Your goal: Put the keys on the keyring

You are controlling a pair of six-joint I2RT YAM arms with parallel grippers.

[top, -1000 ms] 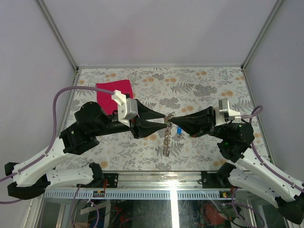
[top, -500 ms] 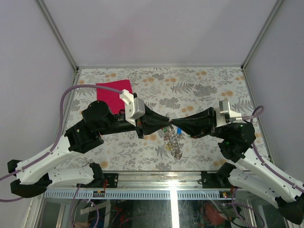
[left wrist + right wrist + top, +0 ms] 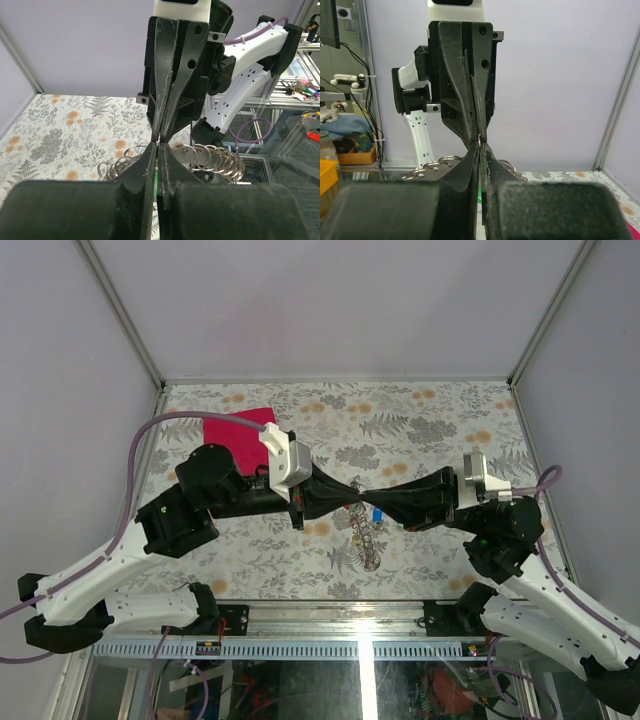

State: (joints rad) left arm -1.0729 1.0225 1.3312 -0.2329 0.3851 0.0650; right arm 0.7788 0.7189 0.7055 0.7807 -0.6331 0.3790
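Gripping the keyring [image 3: 368, 540] tip to tip with left hand [image 3: 353, 495] and right hand [image 3: 371, 497] both clamped shut. Hold steady, ease apart gently, watch that blue key [image 3: 378, 512].

Silver keyring [image 3: 366, 542], blue-headed key [image 3: 378, 514], magenta cloth [image 3: 238, 435], table cover [image 3: 430, 425] of grey leaves and orange blossoms on white.
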